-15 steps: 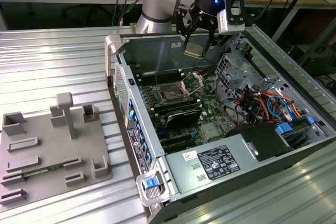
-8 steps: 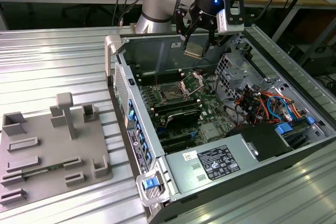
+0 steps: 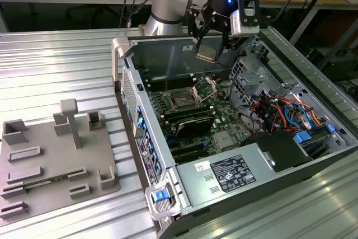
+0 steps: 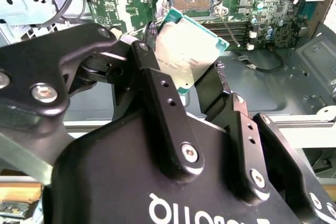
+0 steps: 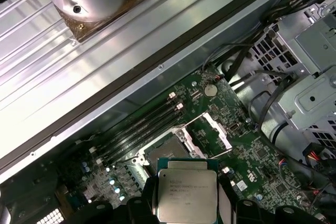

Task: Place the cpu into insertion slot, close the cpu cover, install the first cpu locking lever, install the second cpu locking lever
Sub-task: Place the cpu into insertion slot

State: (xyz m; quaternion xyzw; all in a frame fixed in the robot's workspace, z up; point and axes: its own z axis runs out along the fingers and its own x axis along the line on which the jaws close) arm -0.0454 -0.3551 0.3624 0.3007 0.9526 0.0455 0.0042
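My jaws are clamped on the cpu (image 4: 190, 51), pinching it by two opposite edges with its metal top turned towards both wrist cameras. In the exterior view it hangs in the air inside the open case (image 3: 130, 82), above the far part of the board (image 3: 224, 117) and well apart from the slot (image 3: 183, 101). The slot lies bare with its dark pin field uncovered. The cover (image 3: 204, 89) stands swung up just beside it, on the exterior view's right. I judge the first step to be in hand: the cpu is carried but not yet seated, and the cover is not yet closed. In the first wrist view the cpu's edges sit askew to the slot's. Seating it therefore calls for squaring and levelling it over the pins, then a gentle, straight descent.
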